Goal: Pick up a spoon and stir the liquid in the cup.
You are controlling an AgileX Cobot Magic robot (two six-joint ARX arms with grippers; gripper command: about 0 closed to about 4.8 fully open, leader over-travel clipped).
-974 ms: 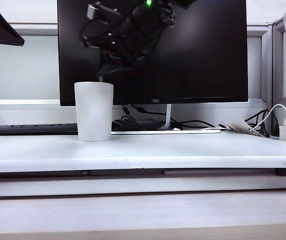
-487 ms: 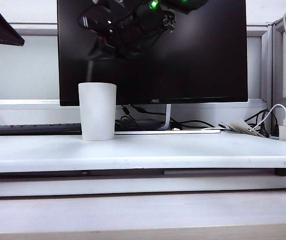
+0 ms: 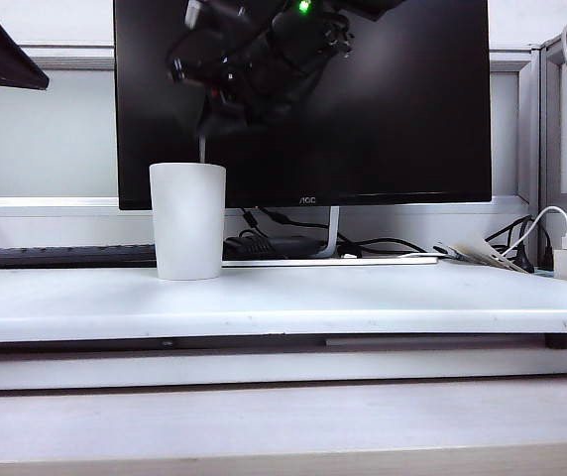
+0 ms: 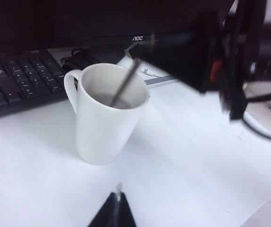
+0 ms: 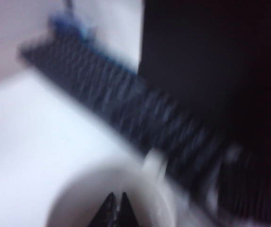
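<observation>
My right gripper (image 3: 204, 124) is hanging above the cup (image 3: 187, 220), its fingers pressed together and pinching the spoon (image 3: 202, 150). The spoon's thin handle is slanting down past the rim into the cup, its bowl hidden inside. The cup is standing upright on the white table (image 3: 363, 297), just in front of the keyboard (image 4: 17, 85) and the monitor (image 3: 402, 99). My left gripper (image 4: 118, 208) is hovering near the cup, pincer tips drawn together, gripping nothing.
</observation>
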